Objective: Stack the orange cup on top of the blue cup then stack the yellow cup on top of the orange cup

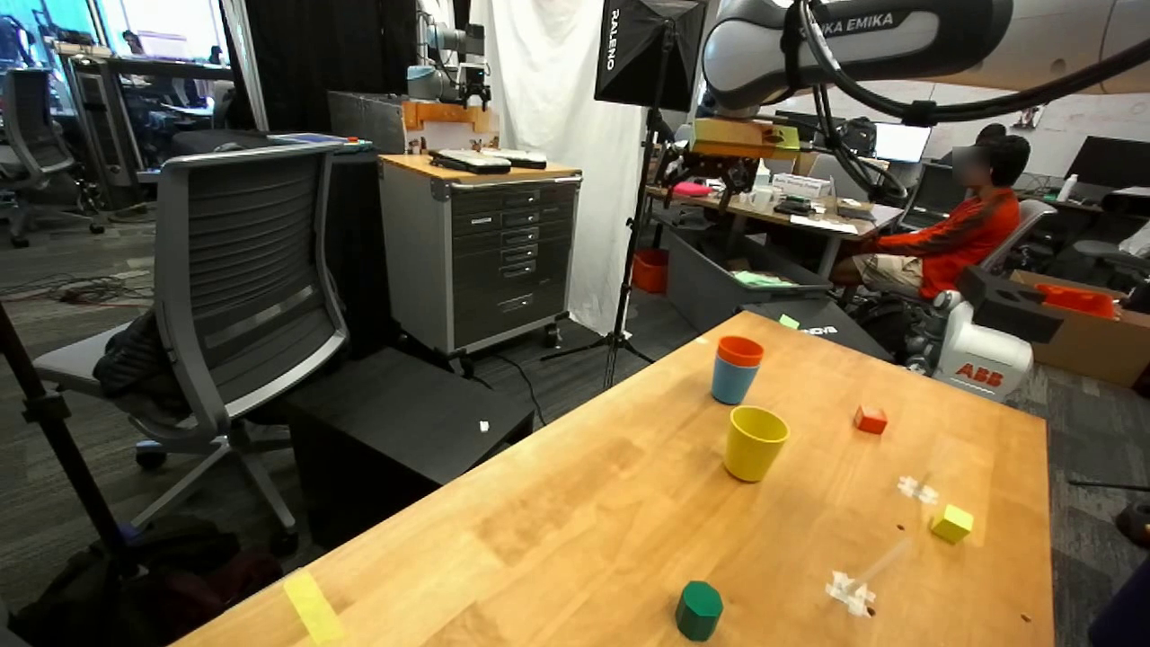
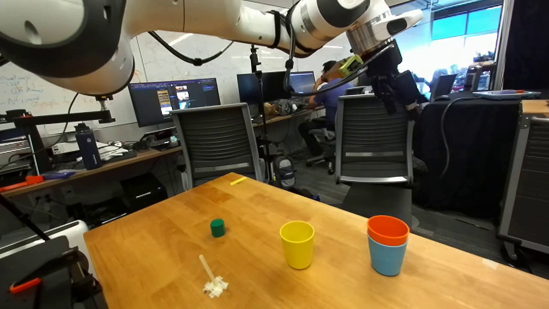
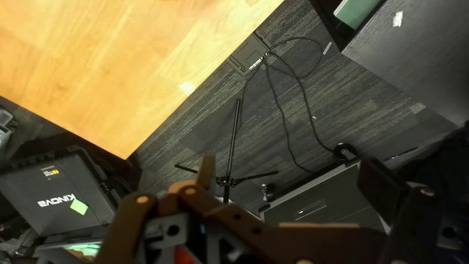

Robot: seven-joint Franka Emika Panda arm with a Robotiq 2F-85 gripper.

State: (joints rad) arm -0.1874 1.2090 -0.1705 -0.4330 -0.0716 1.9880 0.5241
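Note:
The orange cup (image 1: 740,350) sits nested in the top of the upright blue cup (image 1: 734,385) near the table's edge. In an exterior view the orange cup (image 2: 387,234) also shows above the blue cup (image 2: 387,257). The yellow cup (image 1: 753,449) stands upright and apart from them; it also shows in an exterior view (image 2: 297,251). My gripper (image 3: 289,171) is open, with nothing between its fingers. It is raised high, well above the cups, in both exterior views (image 1: 699,184) (image 2: 401,107). In the wrist view, only an orange sliver shows at the top edge.
On the wooden table (image 1: 575,503) are a red block (image 1: 870,420), a yellow block (image 1: 952,523), a dark-green cylinder (image 1: 699,611) and a stick taped down (image 2: 206,268). A light stand (image 1: 633,234), a chair (image 2: 373,141) and a drawer cabinet (image 1: 503,261) stand off the table.

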